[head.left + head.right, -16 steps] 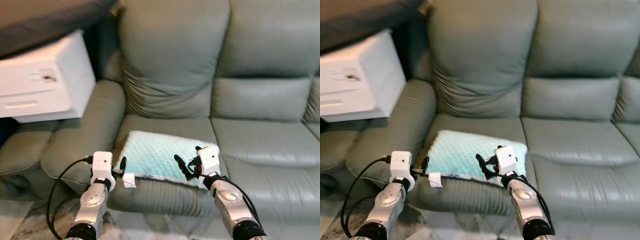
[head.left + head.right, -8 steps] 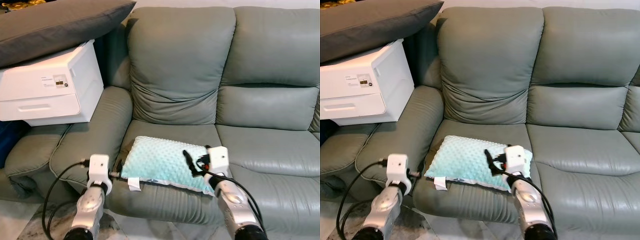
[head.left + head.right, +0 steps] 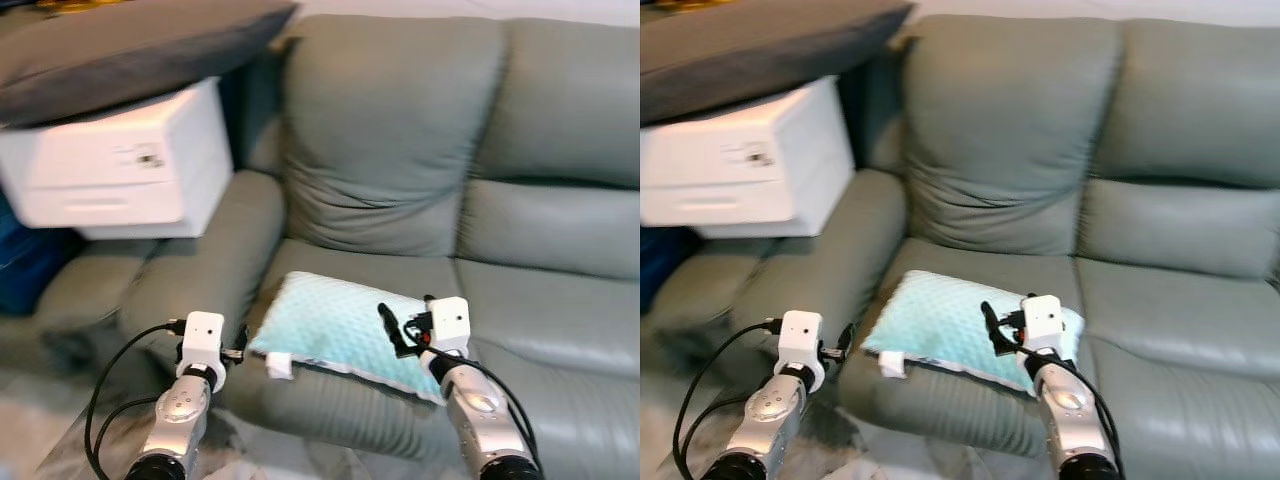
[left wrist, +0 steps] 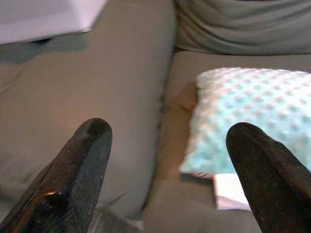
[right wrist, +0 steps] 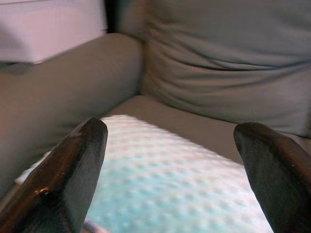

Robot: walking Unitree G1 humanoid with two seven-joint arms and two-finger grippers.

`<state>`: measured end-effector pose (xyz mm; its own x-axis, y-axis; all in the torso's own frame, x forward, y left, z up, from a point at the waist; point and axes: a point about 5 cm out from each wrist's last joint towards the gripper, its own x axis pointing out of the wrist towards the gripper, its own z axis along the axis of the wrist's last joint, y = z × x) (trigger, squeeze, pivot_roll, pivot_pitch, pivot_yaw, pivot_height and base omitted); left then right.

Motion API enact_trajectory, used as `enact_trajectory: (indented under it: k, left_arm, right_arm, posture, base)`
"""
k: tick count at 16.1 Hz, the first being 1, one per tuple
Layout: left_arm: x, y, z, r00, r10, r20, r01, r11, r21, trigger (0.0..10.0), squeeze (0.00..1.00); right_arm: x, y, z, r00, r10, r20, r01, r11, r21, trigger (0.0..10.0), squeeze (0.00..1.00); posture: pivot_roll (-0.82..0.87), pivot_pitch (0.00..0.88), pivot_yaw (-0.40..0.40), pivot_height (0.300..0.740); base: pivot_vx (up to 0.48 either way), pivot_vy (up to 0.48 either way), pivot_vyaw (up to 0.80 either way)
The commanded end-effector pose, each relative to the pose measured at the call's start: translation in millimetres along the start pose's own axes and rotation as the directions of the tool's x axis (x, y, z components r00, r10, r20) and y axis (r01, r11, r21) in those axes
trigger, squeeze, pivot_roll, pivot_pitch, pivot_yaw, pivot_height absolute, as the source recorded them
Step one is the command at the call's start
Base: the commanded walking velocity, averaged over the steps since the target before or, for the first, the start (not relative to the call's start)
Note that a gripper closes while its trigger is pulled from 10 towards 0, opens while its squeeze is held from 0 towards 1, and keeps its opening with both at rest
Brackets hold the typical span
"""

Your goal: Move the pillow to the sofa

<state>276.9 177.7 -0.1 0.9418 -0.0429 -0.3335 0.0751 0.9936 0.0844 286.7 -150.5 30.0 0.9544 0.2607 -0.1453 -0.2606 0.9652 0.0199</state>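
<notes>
A light blue dotted pillow (image 3: pixel 335 325) lies flat on the left seat cushion of the grey-green sofa (image 3: pixel 400 140), with a white tag (image 3: pixel 278 365) hanging at its front corner. My left gripper (image 3: pixel 235 352) is open, just left of that corner, in front of the armrest and not touching the pillow (image 4: pixel 252 111). My right gripper (image 3: pixel 400 325) is open over the pillow's right front part. In the right wrist view its fingers (image 5: pixel 73 160) stand wide apart above the pillow (image 5: pixel 165 194), holding nothing.
A white printer-like box (image 3: pixel 120 165) sits on the neighbouring seat's armrest at the left, with a dark grey cushion (image 3: pixel 130 45) on top. The sofa's left armrest (image 3: pixel 210 250) lies between it and the pillow. The right seat cushion (image 3: pixel 560 320) is bare.
The whole view has shifted and is blurred, so the camera moved. The pillow stays on the seat. Both grippers stay open, and the left one is a little further back from the pillow's corner.
</notes>
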Motion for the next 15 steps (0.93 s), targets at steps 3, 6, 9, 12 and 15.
enact_trajectory:
  k: [3,6,9,12,15]
  left_arm:
    - [-1.7,-3.2,-5.2,1.0,-0.007,-0.022,0.007,1.0,0.011,10.0,0.0]
    - [-1.1,-4.4,-4.5,1.0,-0.015,-0.023,0.016,1.0,0.017,10.0,0.0]
    - [-0.2,-5.5,-4.3,0.999,-0.032,-0.031,0.033,0.999,0.019,10.0,0.0]
    - [-0.5,-9.7,-6.6,0.997,-0.054,-0.047,0.056,0.997,0.043,10.0,0.0]
    - [-1.0,-10.0,-11.2,0.994,-0.072,-0.077,0.075,0.996,0.045,10.0,0.0]
  right_arm:
    - [0.0,1.3,1.3,1.0,0.005,-0.002,-0.005,1.0,-0.011,10.0,0.0]
    - [1.2,2.7,2.8,1.0,0.011,-0.001,-0.011,1.0,-0.016,10.0,0.0]
    - [1.5,4.2,2.7,1.0,0.022,-0.003,-0.022,0.999,-0.023,10.0,0.0]
    - [2.1,4.3,2.5,1.0,0.02,-0.005,-0.02,1.0,-0.02,10.0,0.0]
    - [2.5,4.3,2.6,1.0,0.018,-0.005,-0.018,1.0,-0.02,10.0,0.0]
  posture:
    - [-0.13,0.006,0.044,0.74]
    - [-0.13,0.009,0.045,0.74]
    - [-0.12,0.009,0.045,0.74]
    - [-0.12,0.007,0.05,0.74]
    - [-0.13,0.003,0.053,0.74]
  base:
    - [0.0,0.0,0.8]
    - [0.0,0.0,0.8]
    - [0.0,0.0,0.8]
    - [0.0,0.0,0.8]
    - [0.0,0.0,0.8]
